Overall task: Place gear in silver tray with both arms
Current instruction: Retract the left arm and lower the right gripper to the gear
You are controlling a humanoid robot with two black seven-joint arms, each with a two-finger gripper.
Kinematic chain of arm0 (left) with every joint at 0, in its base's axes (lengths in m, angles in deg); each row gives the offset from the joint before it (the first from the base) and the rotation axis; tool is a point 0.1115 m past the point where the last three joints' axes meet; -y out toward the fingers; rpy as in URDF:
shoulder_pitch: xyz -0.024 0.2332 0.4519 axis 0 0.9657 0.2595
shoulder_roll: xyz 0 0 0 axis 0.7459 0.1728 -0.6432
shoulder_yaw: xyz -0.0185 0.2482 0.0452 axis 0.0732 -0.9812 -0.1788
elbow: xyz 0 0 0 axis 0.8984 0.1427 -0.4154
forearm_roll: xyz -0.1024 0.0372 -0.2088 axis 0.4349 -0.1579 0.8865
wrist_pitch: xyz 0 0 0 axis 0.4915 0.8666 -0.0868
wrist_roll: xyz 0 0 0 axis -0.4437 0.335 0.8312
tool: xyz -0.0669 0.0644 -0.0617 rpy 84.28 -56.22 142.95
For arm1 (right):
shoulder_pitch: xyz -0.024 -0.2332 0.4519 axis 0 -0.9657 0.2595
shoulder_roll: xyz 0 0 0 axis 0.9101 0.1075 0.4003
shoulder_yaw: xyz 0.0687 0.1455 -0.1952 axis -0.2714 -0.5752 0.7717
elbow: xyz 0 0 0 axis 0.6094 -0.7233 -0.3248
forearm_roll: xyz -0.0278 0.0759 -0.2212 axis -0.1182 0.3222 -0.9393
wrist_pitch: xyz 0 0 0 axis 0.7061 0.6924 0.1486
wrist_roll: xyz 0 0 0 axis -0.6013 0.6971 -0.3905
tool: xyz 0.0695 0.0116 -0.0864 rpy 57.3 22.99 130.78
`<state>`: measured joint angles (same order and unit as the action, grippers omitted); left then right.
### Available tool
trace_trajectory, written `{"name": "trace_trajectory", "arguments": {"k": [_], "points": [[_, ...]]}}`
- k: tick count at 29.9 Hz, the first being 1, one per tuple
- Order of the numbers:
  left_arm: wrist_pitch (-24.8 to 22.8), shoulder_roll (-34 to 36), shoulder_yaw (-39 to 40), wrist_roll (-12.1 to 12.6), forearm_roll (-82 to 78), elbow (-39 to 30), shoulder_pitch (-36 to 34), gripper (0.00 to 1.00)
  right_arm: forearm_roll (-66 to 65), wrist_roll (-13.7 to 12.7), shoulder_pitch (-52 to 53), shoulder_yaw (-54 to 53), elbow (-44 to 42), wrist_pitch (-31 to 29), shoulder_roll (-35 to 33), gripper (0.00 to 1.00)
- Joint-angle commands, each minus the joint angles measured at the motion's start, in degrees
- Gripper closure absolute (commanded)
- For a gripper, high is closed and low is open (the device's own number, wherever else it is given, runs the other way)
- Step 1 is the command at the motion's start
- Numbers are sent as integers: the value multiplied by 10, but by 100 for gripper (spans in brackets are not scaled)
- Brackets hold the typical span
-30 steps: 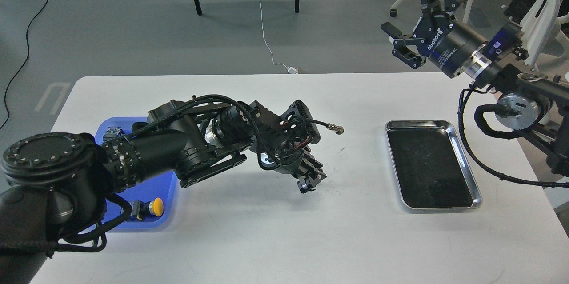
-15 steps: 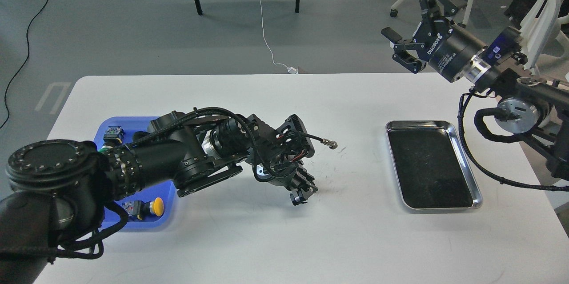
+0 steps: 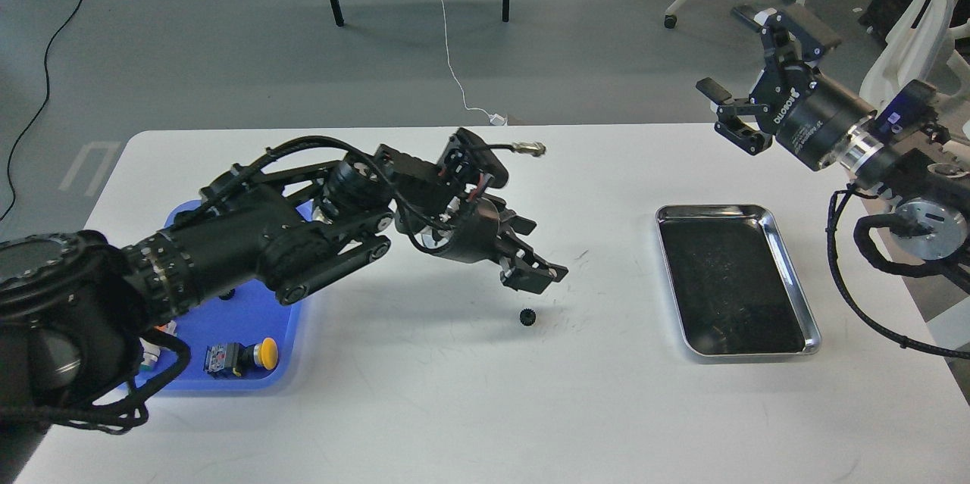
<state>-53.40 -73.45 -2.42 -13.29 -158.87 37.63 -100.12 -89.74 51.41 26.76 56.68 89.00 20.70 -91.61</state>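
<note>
A small black gear [image 3: 528, 315] lies on the white table, left of the silver tray [image 3: 712, 209], which is empty. My left gripper [image 3: 539, 255] hangs just above the gear, tilted down to the right, with its fingers apart and nothing between them. My right gripper [image 3: 729, 52] is open and empty, raised high beyond the table's far right edge, above and behind the tray.
A blue plastic tray [image 3: 250, 321] at the left holds a yellow-button part [image 3: 244, 357] and other small parts, partly hidden by my left arm. A cable with a metal plug [image 3: 529, 148] sticks out from the left wrist. Chairs stand behind the table.
My left gripper has let go of the gear, which now lies on the table, and has lifted and opened. My right arm has drawn back to the right.
</note>
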Motion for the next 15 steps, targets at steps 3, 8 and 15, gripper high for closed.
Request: {"name": "trace_trajectory", "arguments": {"k": [3,8,15], "points": [[29,131,81,0,292,-64,99,2,-105,0,-26,1,6,-4,-24,1],[30,184,261,0,480,-161,272,2,-248,0,-22,2,21,-27,-27,1],[30,176,468,0,528,-255,474,2,-480,0,64,75,47,-44,-15,1]]}}
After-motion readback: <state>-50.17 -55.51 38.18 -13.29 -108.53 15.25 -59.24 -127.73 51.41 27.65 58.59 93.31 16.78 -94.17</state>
